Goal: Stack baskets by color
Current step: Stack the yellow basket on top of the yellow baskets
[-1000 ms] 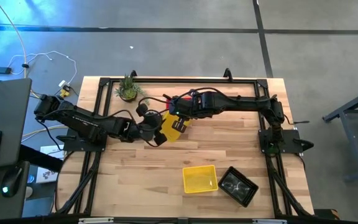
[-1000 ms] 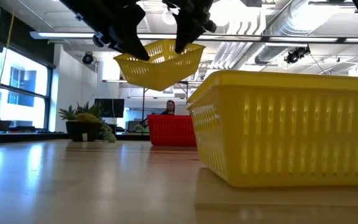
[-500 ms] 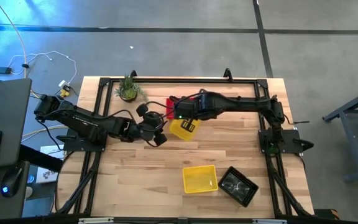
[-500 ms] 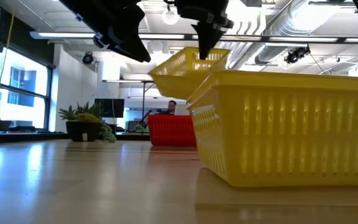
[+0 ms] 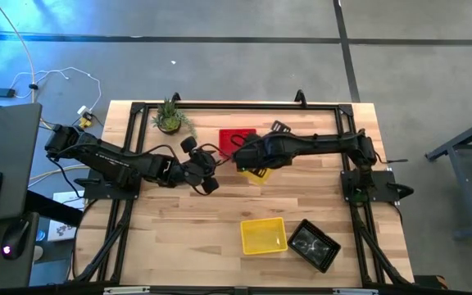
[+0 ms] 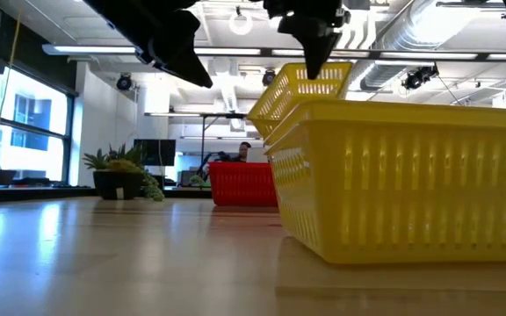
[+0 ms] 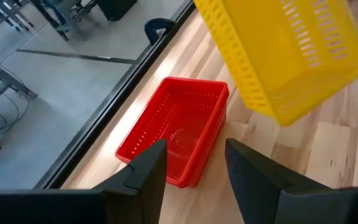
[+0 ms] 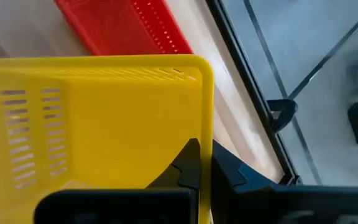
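Observation:
My right gripper (image 5: 248, 160) is shut on a yellow basket (image 5: 256, 173) that hangs tilted above the table's middle, in front of a red basket (image 5: 238, 139) standing on its bottom near the far edge. In the low view the held basket (image 6: 301, 83) shows high up under my right gripper (image 6: 314, 44). My left gripper (image 7: 194, 168) is open and holds nothing, just left of the held basket (image 7: 284, 56), pointing toward the red basket (image 7: 176, 130). A second yellow basket (image 5: 263, 235) and a black basket (image 5: 314, 244) stand near the table's near edge. My right gripper pinches one side wall of the yellow basket at its rim (image 8: 205, 134), with one finger (image 8: 188, 165) on each face of the wall. The fingers come slanting down from above. The basket is lifted clear of the table and hangs tilted below them.
A small green potted plant (image 5: 169, 117) stands at the far left of the table. Bare wood lies between the held basket and the two baskets near the front edge. A black frame rail (image 5: 236, 105) runs along the far edge.
My left gripper has let go of the yellow basket and stayed in place. My right gripper has carried the basket toward the table's right, away from the left gripper, tipping its wrist downward; the basket now hangs differently tilted and uncovers the red basket behind it.

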You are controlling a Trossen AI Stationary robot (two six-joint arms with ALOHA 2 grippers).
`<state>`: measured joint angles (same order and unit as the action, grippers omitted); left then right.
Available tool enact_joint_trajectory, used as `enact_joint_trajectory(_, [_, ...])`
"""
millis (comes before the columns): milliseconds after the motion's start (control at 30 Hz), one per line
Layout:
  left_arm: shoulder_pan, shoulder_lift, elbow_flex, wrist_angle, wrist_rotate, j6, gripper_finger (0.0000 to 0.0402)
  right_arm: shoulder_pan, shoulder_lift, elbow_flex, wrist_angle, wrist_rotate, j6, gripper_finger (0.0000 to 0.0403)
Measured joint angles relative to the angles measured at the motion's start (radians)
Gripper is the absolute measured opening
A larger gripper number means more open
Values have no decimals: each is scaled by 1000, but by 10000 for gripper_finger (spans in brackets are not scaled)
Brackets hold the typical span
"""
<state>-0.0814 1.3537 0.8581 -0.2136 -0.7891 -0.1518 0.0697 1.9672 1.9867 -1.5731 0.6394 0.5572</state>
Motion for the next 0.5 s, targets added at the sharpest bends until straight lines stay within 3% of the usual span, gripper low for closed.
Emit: enact_joint_trajectory(500, [0, 0, 0, -120, 56, -57, 145, 24, -144, -219, 1, 63, 137, 0])
